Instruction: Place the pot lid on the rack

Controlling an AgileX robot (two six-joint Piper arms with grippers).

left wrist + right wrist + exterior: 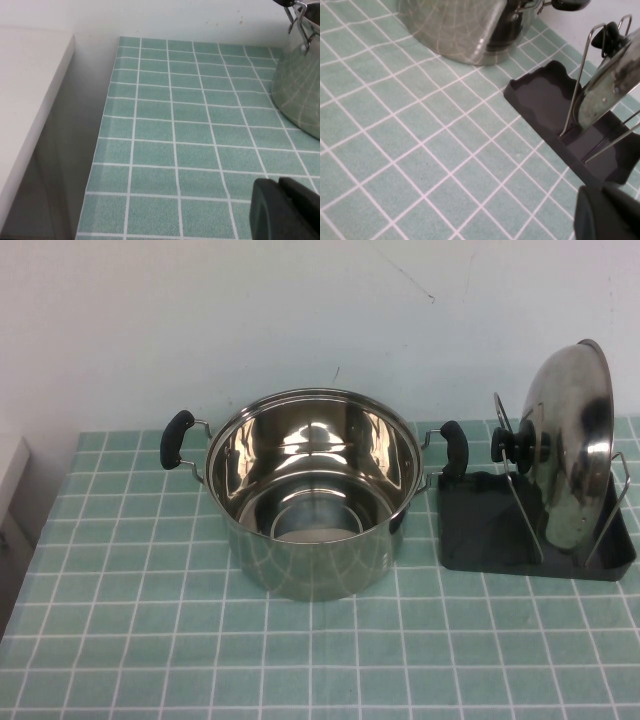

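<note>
Lid (572, 440) stands in rack (470, 530) (both grippers (287, 210) (610, 212) low, fingers shut).

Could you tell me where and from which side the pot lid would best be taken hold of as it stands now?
Probably by its black knob. The pot lid stands on edge in the rack, leaning between the wire loops, with the knob facing the pot, so come from that side. The left gripper and right gripper are both low by the table, clear of it.
</note>
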